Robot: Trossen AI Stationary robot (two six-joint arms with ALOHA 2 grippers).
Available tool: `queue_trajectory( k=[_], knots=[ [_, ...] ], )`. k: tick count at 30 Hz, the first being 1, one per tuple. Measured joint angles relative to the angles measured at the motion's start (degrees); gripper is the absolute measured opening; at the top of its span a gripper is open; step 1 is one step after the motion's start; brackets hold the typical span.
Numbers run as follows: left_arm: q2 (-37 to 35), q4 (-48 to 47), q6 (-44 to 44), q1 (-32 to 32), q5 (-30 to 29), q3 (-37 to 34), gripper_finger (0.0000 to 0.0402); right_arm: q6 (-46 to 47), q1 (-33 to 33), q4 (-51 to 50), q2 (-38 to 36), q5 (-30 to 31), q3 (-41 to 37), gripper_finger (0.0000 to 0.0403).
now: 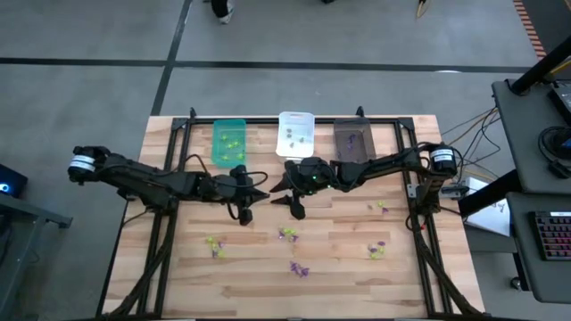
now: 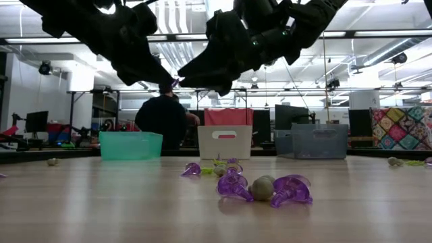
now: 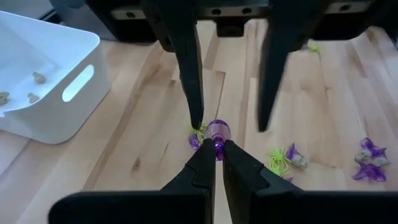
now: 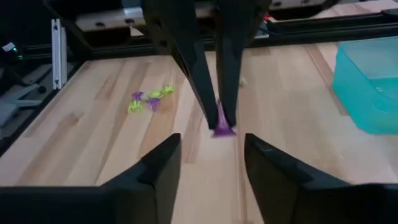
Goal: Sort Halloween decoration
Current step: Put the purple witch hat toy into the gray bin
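pinching a purple trinket (image 3: 217, 132) in its closed fingertips above mid-table, the left gripper (image 3: 218, 151) faces the right gripper (image 4: 210, 155), whose fingers stand apart and empty, likely a hand-off so it reaches the dark grey bin (image 1: 354, 140).

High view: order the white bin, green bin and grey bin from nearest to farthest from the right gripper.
From the right gripper:
1. White bin, straight behind it, at the table's far edge.
2. Green bin, on the left side.
3. Grey bin, on the right side.
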Motion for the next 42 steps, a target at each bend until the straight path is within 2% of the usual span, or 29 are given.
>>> queue_trajectory(
  k=[5, 12, 22, 36, 42],
  knots=[
    [1.0, 1.5, 0.2, 0.0, 0.0, 0.0, 0.0, 0.8, 0.1, 0.0, 0.0, 0.0, 0.2, 0.0196],
    [1.1, 4.3, 0.2, 0.0, 0.4, 0.0, 0.0, 0.7, 0.1, 0.1, 0.0, 0.0, 0.2, 0.0188],
    [1.3, 4.2, 0.2, 0.0, 0.5, 0.0, 0.0, 0.7, 0.1, 0.3, 0.0, 0.0, 0.2, 0.0133],
    [1.5, 3.4, 0.1, -0.1, 0.5, -0.2, 0.0, 0.9, 0.1, 0.3, 0.0, -0.2, 0.2, 0.0019],
    [1.5, 3.6, 0.1, -0.1, 0.5, -0.2, 0.0, 1.5, 0.1, 0.4, 0.0, -0.1, 0.2, 0.0012]
  ],
)
